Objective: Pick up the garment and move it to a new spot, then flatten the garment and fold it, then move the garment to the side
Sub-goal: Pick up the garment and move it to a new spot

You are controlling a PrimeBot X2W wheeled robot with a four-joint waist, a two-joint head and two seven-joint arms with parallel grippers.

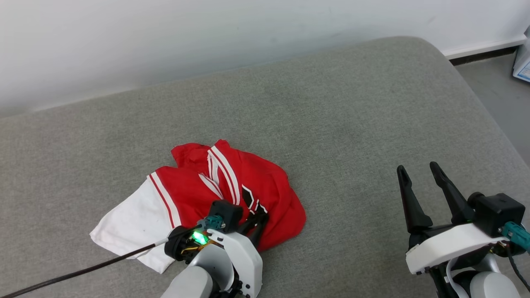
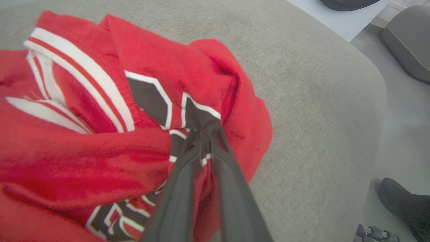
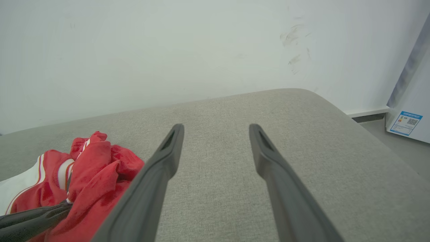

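- The garment lies crumpled on the grey cushion.
- Left gripper is clenched on its cloth; right gripper is released, well apart.
- Step seems the release; next, let go of it.

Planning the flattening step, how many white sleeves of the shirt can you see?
1. The white sleeve lies flat on the grey cushion at the garment's left end. A second may be hidden in the bunched red cloth.
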